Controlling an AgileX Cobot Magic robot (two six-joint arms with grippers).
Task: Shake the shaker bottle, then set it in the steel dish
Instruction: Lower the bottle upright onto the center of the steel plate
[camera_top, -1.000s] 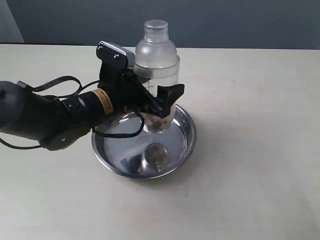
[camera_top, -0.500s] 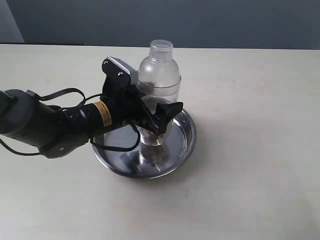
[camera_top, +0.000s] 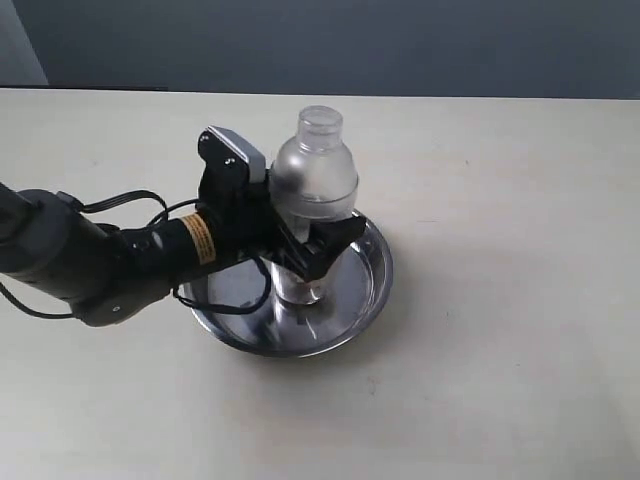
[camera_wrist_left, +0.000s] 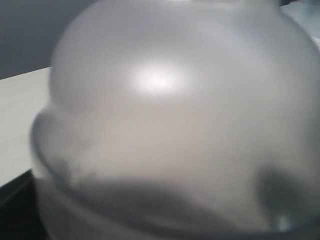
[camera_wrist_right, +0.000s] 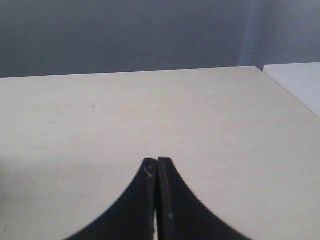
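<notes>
The shaker bottle (camera_top: 315, 175), frosted with a small clear cap, stands upright with its base on the bottom of the steel dish (camera_top: 375, 285). My left gripper (camera_top: 330, 230) reaches in from the left, its black fingers flanking the bottle's lower body. The far finger is hidden behind the bottle, and no gap between pads and plastic can be made out. In the left wrist view the bottle's domed shoulder (camera_wrist_left: 170, 115) fills the picture, blurred, hiding the jaws. My right gripper (camera_wrist_right: 157, 161) is shut with nothing in it, over bare table, and lies outside the exterior view.
The pale tabletop (camera_top: 500, 200) stretches around the dish on all sides. A black cable (camera_top: 120, 205) loops off the left arm. A dark wall runs along the table's far edge.
The left gripper has come down with the bottle: a second ago it hung above the dish, now its base rests on the dish's bottom. The arm has sunk lower.
</notes>
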